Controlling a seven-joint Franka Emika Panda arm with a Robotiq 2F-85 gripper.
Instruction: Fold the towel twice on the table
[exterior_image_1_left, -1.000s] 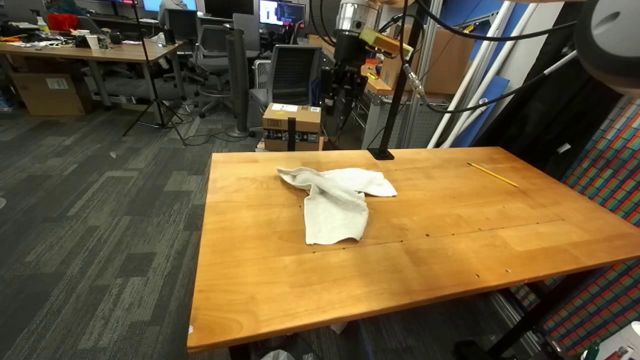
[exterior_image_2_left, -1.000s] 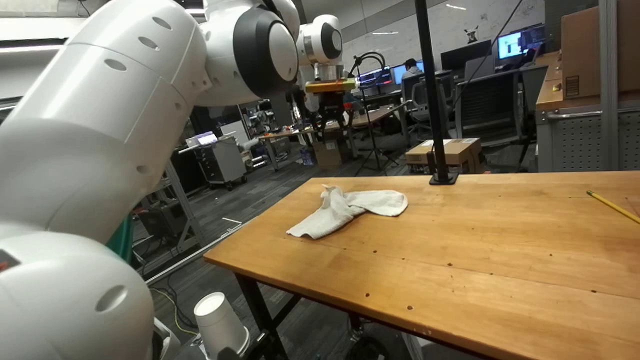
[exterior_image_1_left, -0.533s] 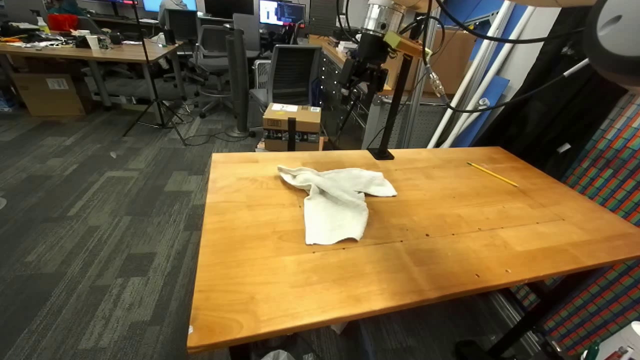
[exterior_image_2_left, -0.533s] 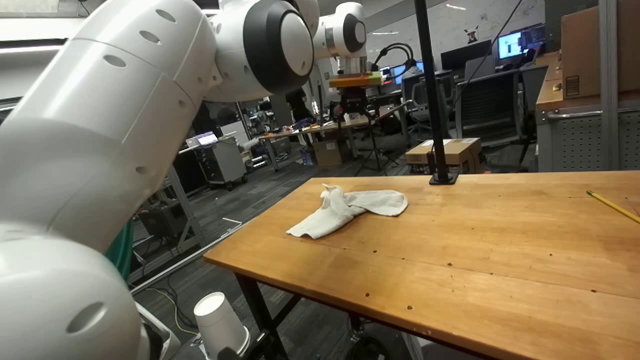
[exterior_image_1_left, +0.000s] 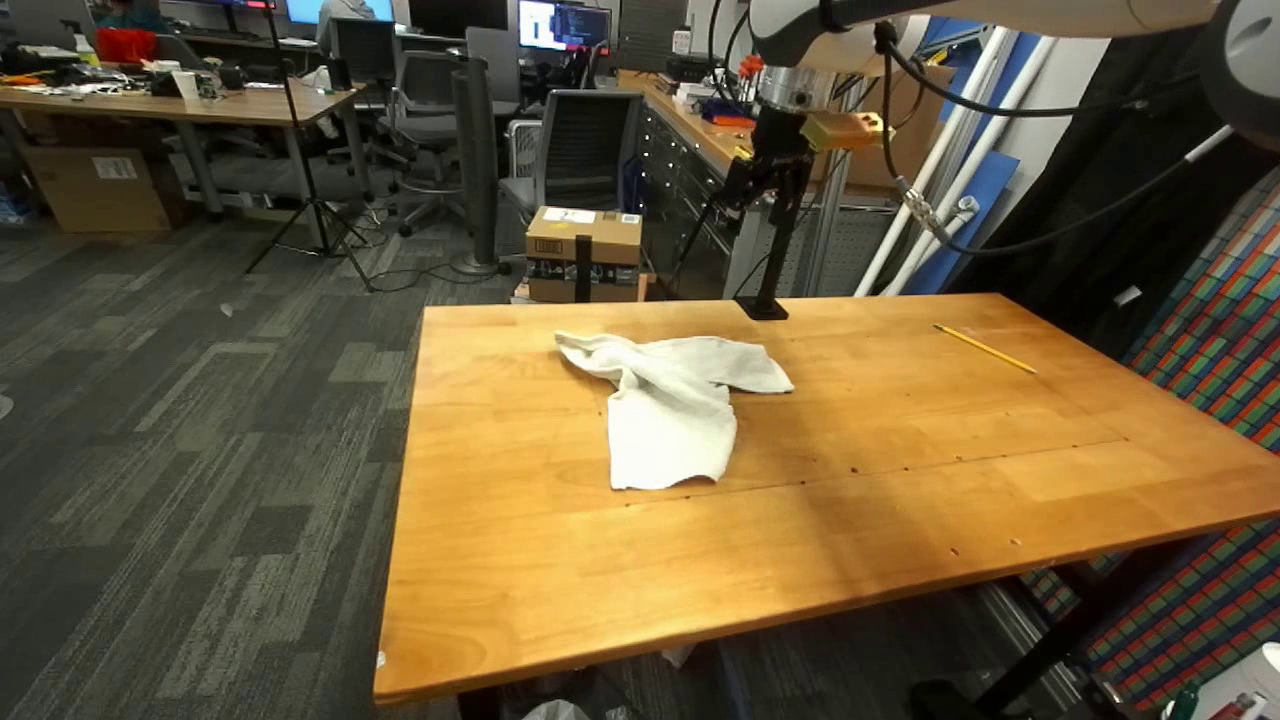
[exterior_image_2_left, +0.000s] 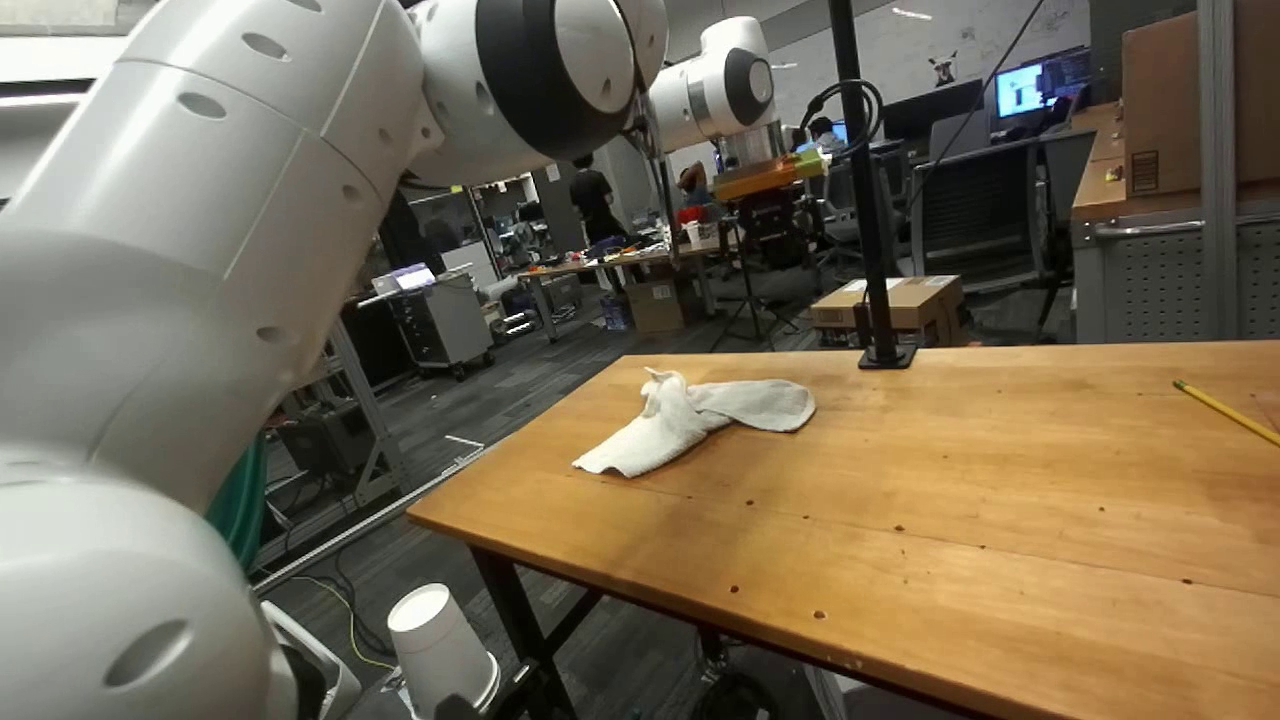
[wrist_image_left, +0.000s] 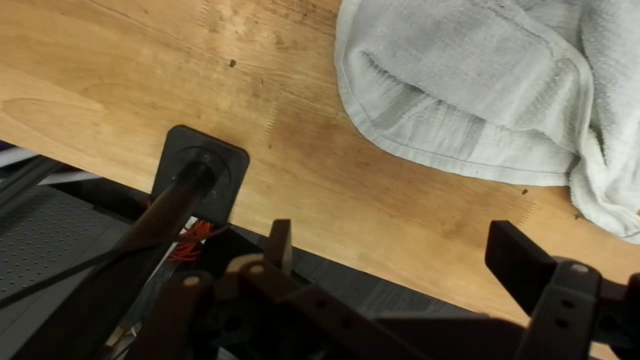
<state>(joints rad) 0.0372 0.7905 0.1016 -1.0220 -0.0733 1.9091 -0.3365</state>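
In both exterior views, on an orange-brown wooden worktop (exterior_image_1_left: 540, 590), a rumpled off-white cloth towel (exterior_image_1_left: 670, 425) is laid toward one end. The black two-fingered tool (wrist_image_left: 392, 246) is held raised, jaws parted. A slim yellow pencil (exterior_image_1_left: 986, 349) is seen well apart from the towel.

Towel (exterior_image_1_left: 675, 400), one: off-white cloth, nap fuzzy in part, narrow hem showing in the wrist view. Rumpled, layers overlapping at the middle; in an exterior view three ends (exterior_image_1_left: 670, 455) splay outward, the nearest broad and lying fairly flat. A small peak (exterior_image_2_left: 660, 390) stands up at one end. Lies wholly on the table (exterior_image_1_left: 500, 580), near one edge and toward a corner. Table: honey-brown wood top, thin seam, scattered small dark holes, dark legs.
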